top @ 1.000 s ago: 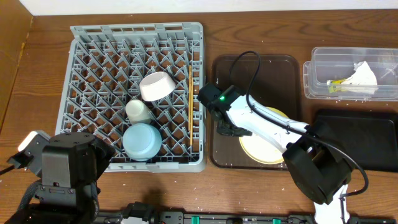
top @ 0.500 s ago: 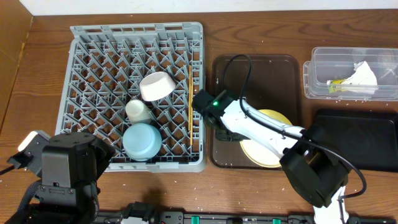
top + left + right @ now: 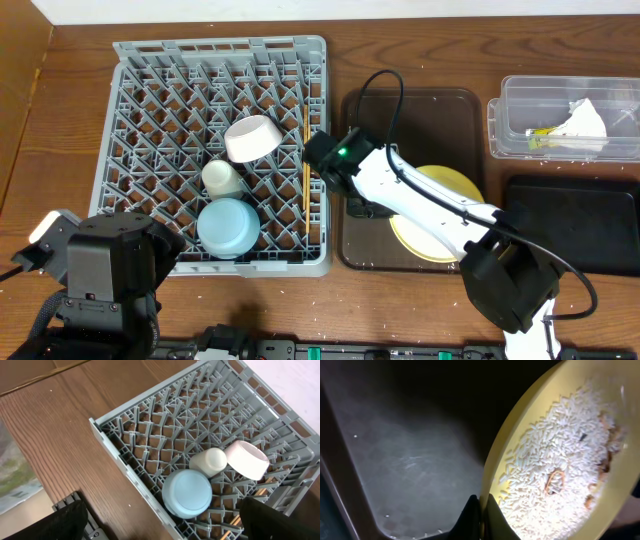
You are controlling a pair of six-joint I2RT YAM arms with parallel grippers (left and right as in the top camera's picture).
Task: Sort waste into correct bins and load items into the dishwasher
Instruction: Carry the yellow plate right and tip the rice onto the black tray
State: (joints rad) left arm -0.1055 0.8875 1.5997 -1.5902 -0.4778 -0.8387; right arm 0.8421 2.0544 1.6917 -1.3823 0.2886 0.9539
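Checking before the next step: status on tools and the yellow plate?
Left tool open above dish rack. Right tool shut at yellow plate rim, grip unconfirmed. Plate on brown tray, rice covering it.

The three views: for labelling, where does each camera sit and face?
Overhead: above the table, facing straight down on the dish rack; left arm, right arm show.
Left wrist: off the rack's corner, slanting down across it; open jaws frame the bottom.
Right wrist: close above the yellow plate; shut jaws at bottom.
Overhead and left wrist share the light blue cup.
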